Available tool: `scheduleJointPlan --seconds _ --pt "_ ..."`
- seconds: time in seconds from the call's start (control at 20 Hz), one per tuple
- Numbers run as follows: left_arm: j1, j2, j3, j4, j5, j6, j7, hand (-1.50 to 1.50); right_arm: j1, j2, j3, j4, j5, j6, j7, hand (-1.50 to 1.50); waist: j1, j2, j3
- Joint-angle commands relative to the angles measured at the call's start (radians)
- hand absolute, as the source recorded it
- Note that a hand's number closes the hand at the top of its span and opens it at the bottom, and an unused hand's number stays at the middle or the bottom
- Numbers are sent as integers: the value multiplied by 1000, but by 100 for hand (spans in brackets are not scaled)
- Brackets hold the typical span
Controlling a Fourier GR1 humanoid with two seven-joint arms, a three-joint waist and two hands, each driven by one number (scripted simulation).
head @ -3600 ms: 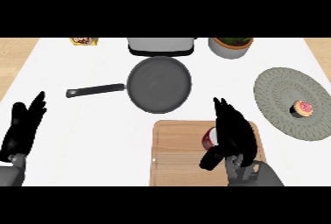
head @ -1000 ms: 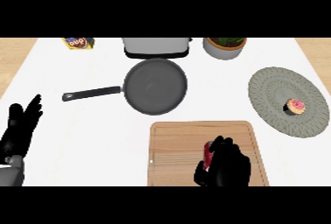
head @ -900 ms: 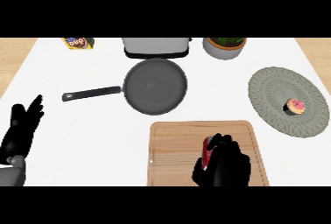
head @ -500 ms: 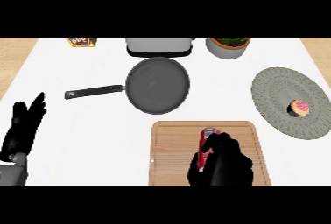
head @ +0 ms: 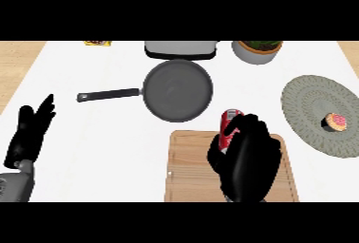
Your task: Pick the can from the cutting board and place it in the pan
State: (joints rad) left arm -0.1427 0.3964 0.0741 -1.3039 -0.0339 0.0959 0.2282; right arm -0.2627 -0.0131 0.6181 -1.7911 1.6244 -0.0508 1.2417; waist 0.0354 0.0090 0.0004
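Note:
A red can shows above the far edge of the wooden cutting board, with my right hand curled round it; only the can's top part shows past the fingers. The dark pan lies just beyond the board, its black handle pointing left. My left hand rests open at the left edge, fingers up.
A grey round placemat at the right carries a small pink-topped cake. At the back stand a grey toaster-like box, a potted plant and a small yellow packet.
My right hand has closed round the can and carried it away from me, from the board's middle to its far edge near the pan. The view has shifted a little.

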Motion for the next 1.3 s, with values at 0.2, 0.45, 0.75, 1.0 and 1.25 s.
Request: scheduleJointPlan --seconds 0.2,0.45,0.75,1.0,1.25 --pt "-47 2 -1 19 -2 -11 7 0 -215 13 -194 200 -159 -193 223 150 30 13 1" --pt "-40 -21 -20 5 -12 -3 -3 0 -263 13 -299 410 -238 -312 160 150 52 20 2" --pt "-52 -31 -39 -17 -26 1 20 0 -369 13 -433 628 -355 -454 21 150 66 23 4" --pt "-66 -37 -52 -3 -30 -12 9 0 -401 13 -485 730 -454 -625 -58 150 93 36 7" --pt "-83 -39 -61 -8 -35 -16 18 0 -439 13 -539 877 -611 -762 -190 -150 103 38 7"
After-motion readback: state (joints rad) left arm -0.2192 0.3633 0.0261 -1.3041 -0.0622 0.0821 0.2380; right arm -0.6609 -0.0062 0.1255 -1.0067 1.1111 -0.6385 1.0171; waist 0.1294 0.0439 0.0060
